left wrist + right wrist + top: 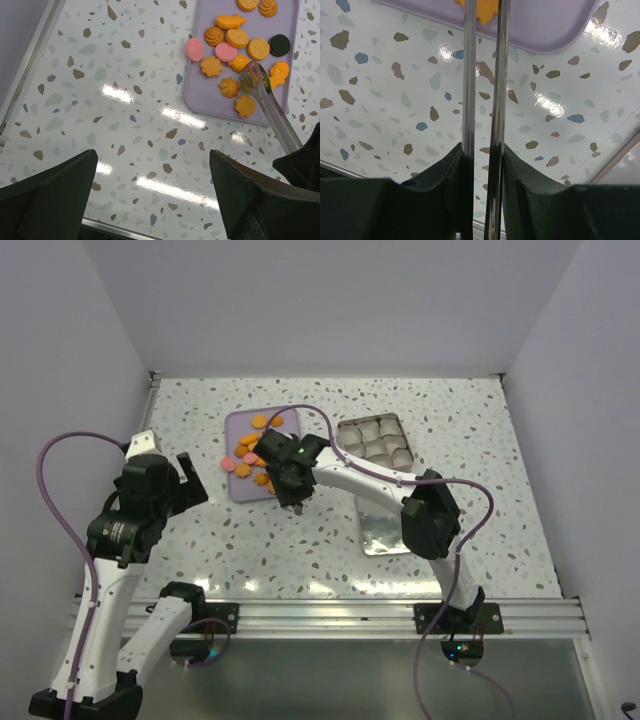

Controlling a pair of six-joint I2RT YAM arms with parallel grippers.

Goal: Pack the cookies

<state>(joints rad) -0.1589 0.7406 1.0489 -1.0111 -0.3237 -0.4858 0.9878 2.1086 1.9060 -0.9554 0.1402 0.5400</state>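
Right gripper (482, 150) is clamped narrowly on metal tongs (261, 92), whose tips sit among the cookies (233, 37) on the lilac tray (200, 97), possibly touching one. Left gripper (152, 156) is spread wide and empty above the speckled table (115, 115).

A white bench (480, 500) speckled with brown, grey and blue chips lies between plain pale grey walls (330, 300). A lilac plastic tray (238, 425) with rounded corners lies flat left of centre. To its right, apart from it, sits a square metal tin (406, 438) divided into pale lined cups. Nearer the front lies a flat shiny metal square (382, 535), partly hidden. Slim shiny metal tongs (272, 112) reach across the tray's near edge, blades close together, tips over the tray. An aluminium rail (330, 615) runs along the bench's near edge.
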